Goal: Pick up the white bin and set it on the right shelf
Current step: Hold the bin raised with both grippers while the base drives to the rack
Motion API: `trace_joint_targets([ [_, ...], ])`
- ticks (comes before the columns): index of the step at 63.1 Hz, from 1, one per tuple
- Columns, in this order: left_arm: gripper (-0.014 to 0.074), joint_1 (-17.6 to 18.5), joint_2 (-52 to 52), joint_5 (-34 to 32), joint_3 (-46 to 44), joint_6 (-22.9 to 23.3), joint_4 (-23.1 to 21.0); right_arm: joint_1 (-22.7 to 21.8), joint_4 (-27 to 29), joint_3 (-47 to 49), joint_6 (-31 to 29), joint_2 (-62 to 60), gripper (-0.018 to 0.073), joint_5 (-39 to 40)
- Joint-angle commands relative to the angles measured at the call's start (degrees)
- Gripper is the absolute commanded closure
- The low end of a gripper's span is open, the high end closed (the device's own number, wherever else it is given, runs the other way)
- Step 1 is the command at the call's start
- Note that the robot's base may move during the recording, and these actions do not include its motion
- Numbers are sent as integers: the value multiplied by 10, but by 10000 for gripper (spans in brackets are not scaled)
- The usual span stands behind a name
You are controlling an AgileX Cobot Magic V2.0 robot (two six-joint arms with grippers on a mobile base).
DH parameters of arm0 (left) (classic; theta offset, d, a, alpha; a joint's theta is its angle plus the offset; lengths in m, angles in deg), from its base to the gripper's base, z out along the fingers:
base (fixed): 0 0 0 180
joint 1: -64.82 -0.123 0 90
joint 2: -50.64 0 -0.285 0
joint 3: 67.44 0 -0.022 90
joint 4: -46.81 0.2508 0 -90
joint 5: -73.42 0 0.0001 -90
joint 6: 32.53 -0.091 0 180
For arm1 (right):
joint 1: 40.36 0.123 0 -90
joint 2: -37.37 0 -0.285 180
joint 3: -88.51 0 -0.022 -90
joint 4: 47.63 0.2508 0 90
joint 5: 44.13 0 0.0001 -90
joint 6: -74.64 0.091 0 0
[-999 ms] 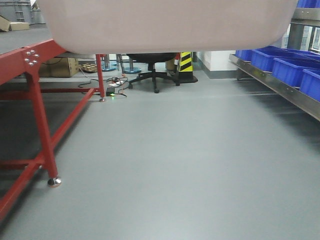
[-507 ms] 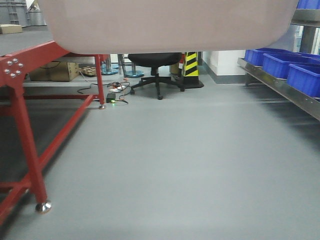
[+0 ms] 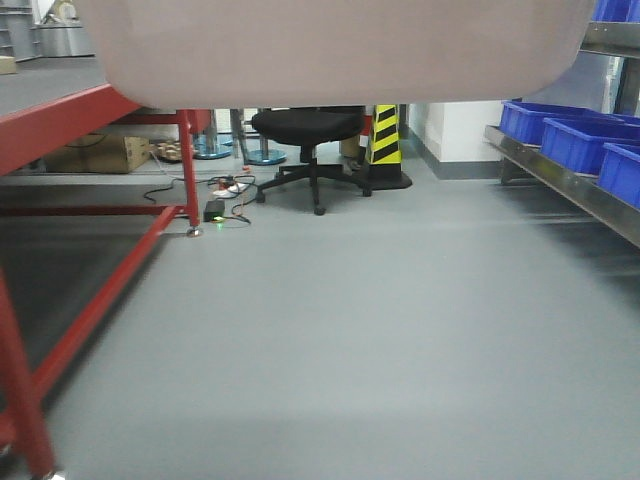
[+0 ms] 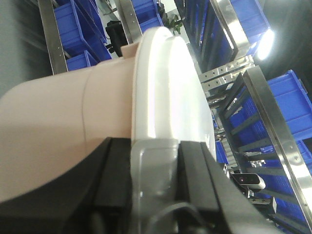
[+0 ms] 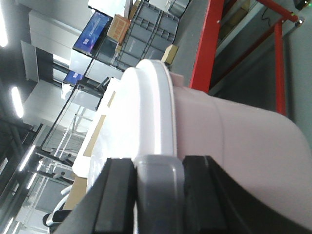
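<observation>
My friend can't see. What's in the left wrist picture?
The left claw grips the grey handle on the shiny lid of the white bin. Behind it, blue bins sit on steel shelves.

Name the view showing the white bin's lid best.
Left wrist view: the lid shows its glossy top down to the grey handle. The right wrist view has it washed out by glare; the front view shows only the side of the white bin.

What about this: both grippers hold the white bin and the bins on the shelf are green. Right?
No, the bins on the shelf are blue, not green; the front-facing view shows it. The left gripper and right gripper do hold the white bin.
</observation>
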State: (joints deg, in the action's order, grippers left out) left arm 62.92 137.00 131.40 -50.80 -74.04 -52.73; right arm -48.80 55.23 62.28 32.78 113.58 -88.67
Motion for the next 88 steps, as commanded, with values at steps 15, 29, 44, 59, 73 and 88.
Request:
trace_joint_targets([
  [15, 722, 21, -24, 179, -22, 1, -62, 11, 51, 22, -3, -16, 492, -62],
  [29, 722, 21, -24, 179, -22, 1, -62, 11, 51, 22, -3, -16, 492, -61],
  [44, 722, 21, -24, 179, -22, 1, -62, 11, 51, 22, -3, -16, 492, -61],
  [59, 722, 21, -24, 179, -22, 1, -62, 11, 51, 22, -3, -16, 492, -61],
  [73, 722, 21, -24, 179, -22, 1, -62, 11, 51, 22, -3, -16, 492, -60],
  [88, 722, 21, -24, 179, -22, 1, -62, 11, 51, 22, -3, -16, 492, -60],
])
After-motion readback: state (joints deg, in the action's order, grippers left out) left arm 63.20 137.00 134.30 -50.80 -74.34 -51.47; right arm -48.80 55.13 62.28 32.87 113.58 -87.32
